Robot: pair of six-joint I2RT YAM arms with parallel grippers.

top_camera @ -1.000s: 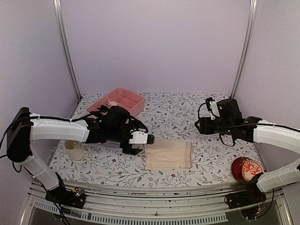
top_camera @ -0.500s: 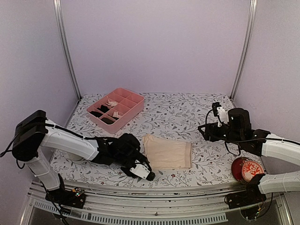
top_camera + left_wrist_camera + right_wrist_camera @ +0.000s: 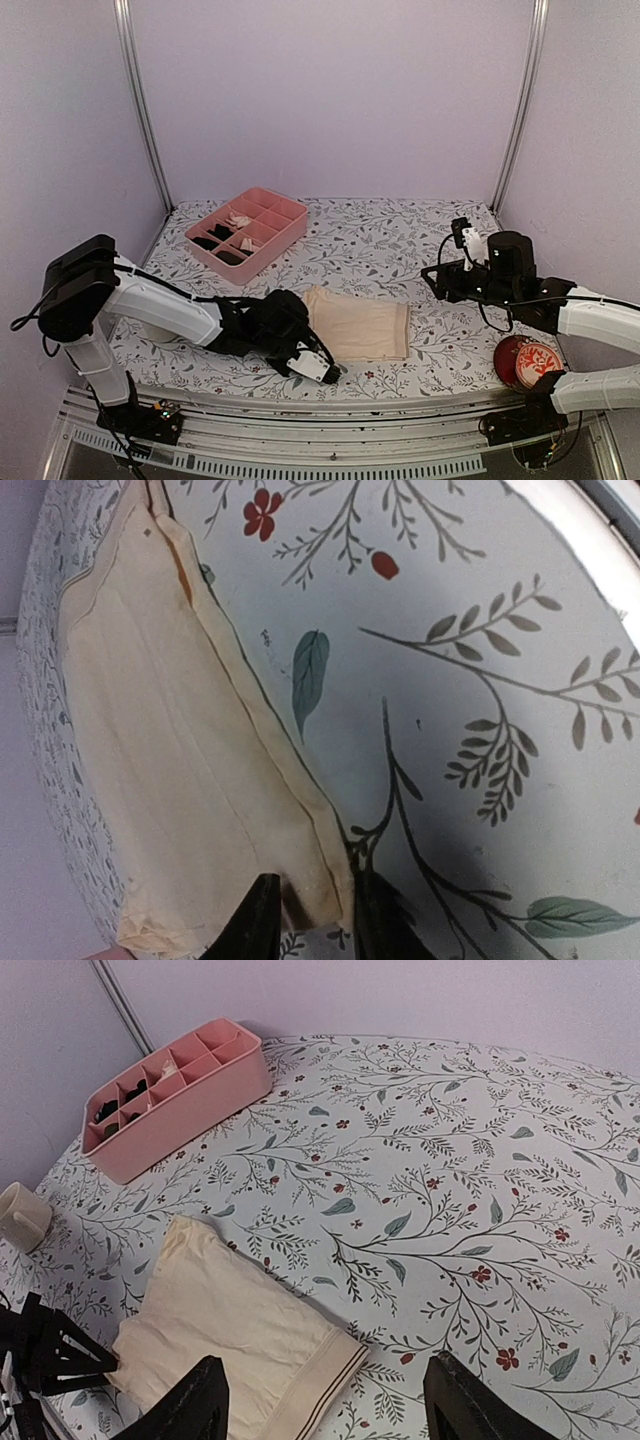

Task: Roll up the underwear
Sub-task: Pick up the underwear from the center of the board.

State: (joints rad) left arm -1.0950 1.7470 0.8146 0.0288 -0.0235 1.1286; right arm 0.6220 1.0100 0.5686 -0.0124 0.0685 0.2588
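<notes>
the underwear (image 3: 358, 330), one pale peach-beige piece, is lying flat and folded on the flowered bench (image 3: 400, 240), near the front edge and between the two arms. the left tool (image 3: 328, 372) is reaching low to the garment's near left corner; in the left wrist view its fingers (image 3: 262, 925) are standing narrow, one on each side of the hem there, and are still closing on the cloth (image 3: 190, 750) between them. the right tool (image 3: 432, 280) is hanging above the bench, well apart from the garment, with its fingers (image 3: 200, 1400) spread wide and holding nothing. from that wrist the underwear (image 3: 230, 1345) is showing thin dark lines along its hem. a pink tray (image 3: 270, 245) is sitting at the back left with small black and pale bundles in its compartments. a cream cup (image 3: 20, 1215) is standing at the left. a red disc (image 3: 527, 362) is lying at the right front; its white marking is too small to read.
</notes>
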